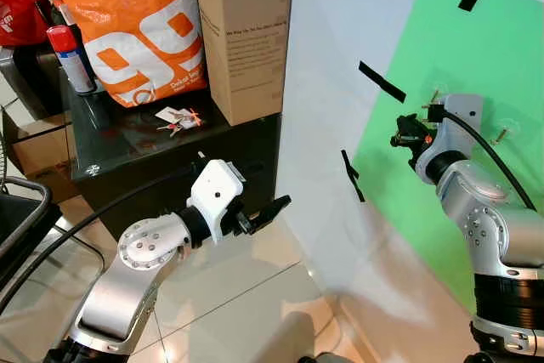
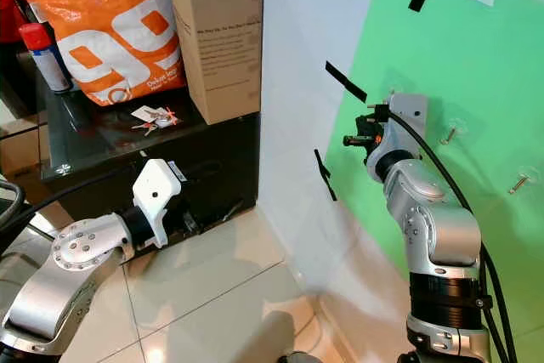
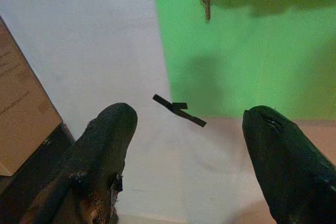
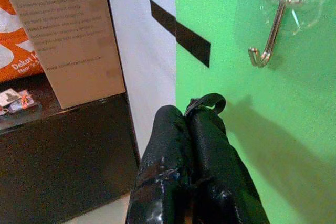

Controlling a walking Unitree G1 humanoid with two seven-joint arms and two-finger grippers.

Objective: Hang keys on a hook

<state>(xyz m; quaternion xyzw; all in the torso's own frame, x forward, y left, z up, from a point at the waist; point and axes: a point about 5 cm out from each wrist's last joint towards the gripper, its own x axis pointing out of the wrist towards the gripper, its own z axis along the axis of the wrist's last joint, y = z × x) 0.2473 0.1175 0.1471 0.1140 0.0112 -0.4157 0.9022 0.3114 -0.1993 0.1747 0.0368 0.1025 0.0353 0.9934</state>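
My right gripper (image 1: 398, 136) is raised against the green wall panel (image 1: 476, 48) and is shut on a set of keys. In the left wrist view a single key (image 3: 206, 4) dangles from its fingers. In the right wrist view the dark key loop (image 4: 210, 100) sticks out past the closed fingertips. A clear suction hook with a metal hook (image 4: 268, 40) sits on the green panel just above and beyond them, apart from the loop. My left gripper (image 1: 276, 207) is held out level beside the black cabinet, open and empty.
More hooks (image 2: 450, 133) (image 2: 520, 183) are on the green panel, with black tape strips (image 1: 381, 82) along its edge. A black cabinet (image 1: 212, 159) on the left holds another bunch of keys (image 1: 178, 118), a cardboard box (image 1: 246, 31), an orange bag (image 1: 140, 27) and a spray can (image 1: 70, 57).
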